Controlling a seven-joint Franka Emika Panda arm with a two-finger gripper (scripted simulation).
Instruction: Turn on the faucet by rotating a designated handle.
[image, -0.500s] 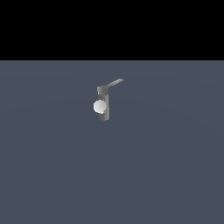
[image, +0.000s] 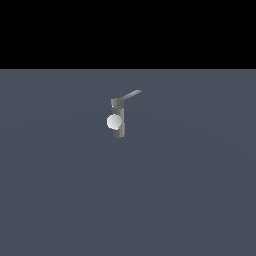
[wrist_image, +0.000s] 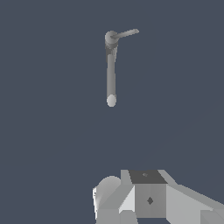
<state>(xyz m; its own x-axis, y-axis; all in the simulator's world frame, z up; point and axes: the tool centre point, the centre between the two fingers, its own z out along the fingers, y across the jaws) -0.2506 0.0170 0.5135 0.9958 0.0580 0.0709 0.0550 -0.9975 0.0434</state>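
Against the picture from half a second ago, nothing in the exterior view has shifted: the faucet (image: 118, 119) stands at the same spot and its handle (image: 131, 94) points the same way.

The gripper (wrist_image: 144, 199) shows only in the wrist view, as pale grey and white faceted blocks with a darker square face and a rounded white part beside it. Its fingertips are cut off by the picture's edge, so whether the jaws are spread or pressed together cannot be told. It holds nothing that can be seen and touches nothing; bare floor (wrist_image: 52, 131) lies between it and the faucet (wrist_image: 111, 70), which is well apart from it.

In the exterior view the faucet is a small dark grey upright post, block-like, standing alone near the middle of the flat, matte, blue-grey floor (image: 60, 200). A smooth whitish ball (image: 114, 121) sits on its front, toward the exterior view's left. The handle is a thin, flat, light grey bar that leaves the post's top and slants up toward the exterior view's right.

In the wrist view the faucet appears as a long grey bar with a pale rounded end (wrist_image: 111, 100), and the handle (wrist_image: 127, 33) juts sideways from the far end.
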